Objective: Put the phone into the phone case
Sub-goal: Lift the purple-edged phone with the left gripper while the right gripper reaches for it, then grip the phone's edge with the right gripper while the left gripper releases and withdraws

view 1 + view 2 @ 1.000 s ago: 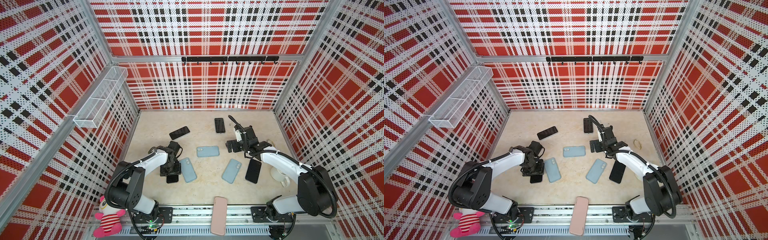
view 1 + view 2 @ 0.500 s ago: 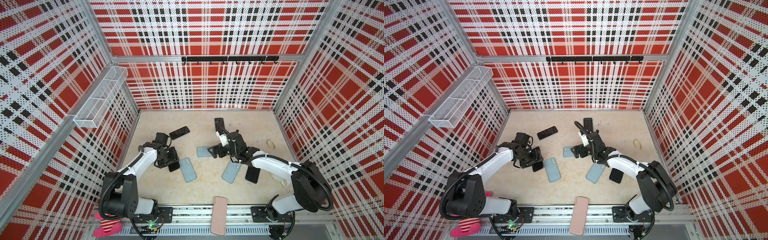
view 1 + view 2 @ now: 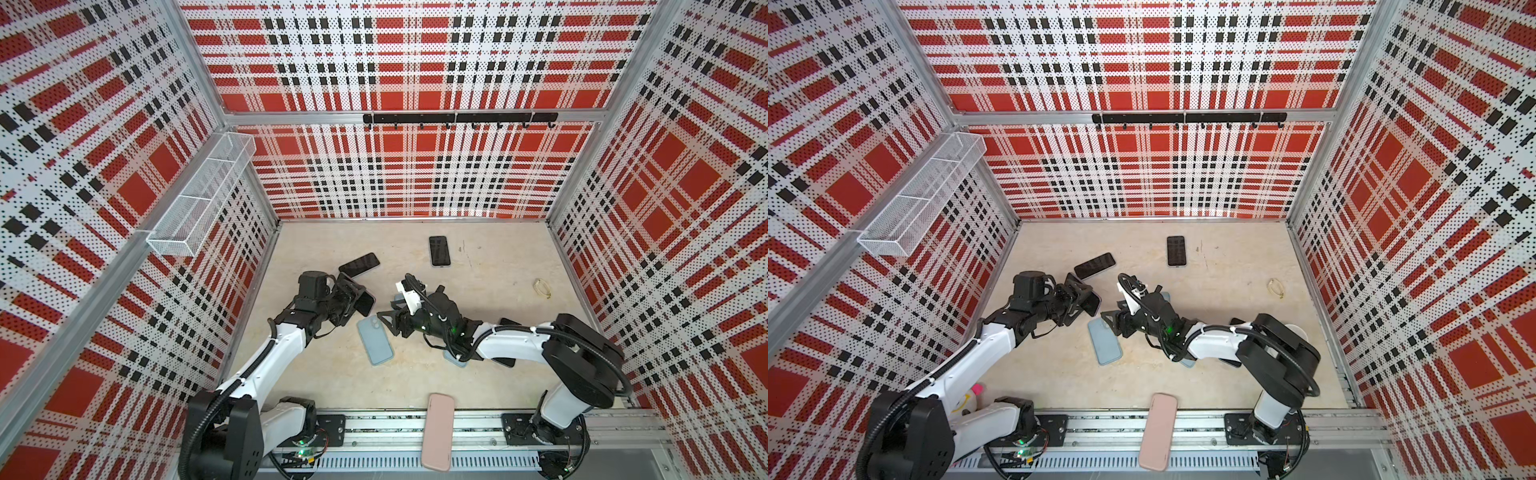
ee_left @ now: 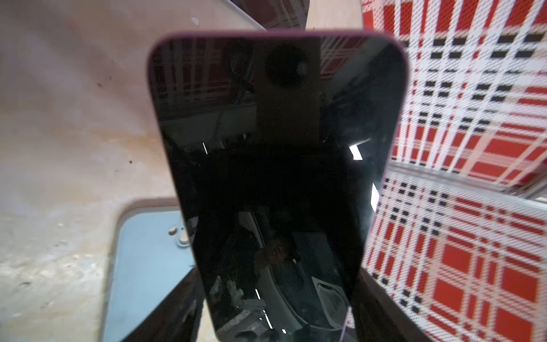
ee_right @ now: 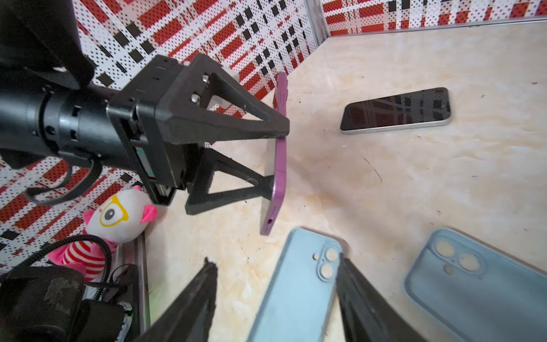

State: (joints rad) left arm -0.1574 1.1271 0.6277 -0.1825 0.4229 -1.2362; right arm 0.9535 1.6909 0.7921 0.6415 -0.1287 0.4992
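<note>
1. The left fingers (image 3: pixel 353 296) are clamped on a purple-edged phone (image 3: pixel 365 302), one finger on each long edge, and hold it clear of the worktop (image 3: pixel 415 382)
2. In the right wrist view the phone is seen edge-on and roughly upright. Its lower end hangs above the worktop, near the camera end of the light blue phone case (image 5: pixel 296 290) but not touching it
3. In the left wrist view the phone's dark screen faces the camera and fills the middle of the picture, with a corner of the phone case showing behind it
4. The phone case lies flat on the worktop between the two arms, with its camera cut-outs showing
5. The right fingers (image 3: pixel 385 321) are spread apart and low over the camera end of the phone case, one on each side of it. One sits right at the case's edge and the other stands clear, so they grip nothing
6. A second blue case (image 5: pixel 479 293) lies just beside the first. Two dark phones (image 3: pixel 359 264) (image 3: pixel 439 251) lie flat further back, and a pink case (image 3: pixel 437 432) rests on the front rail
</note>
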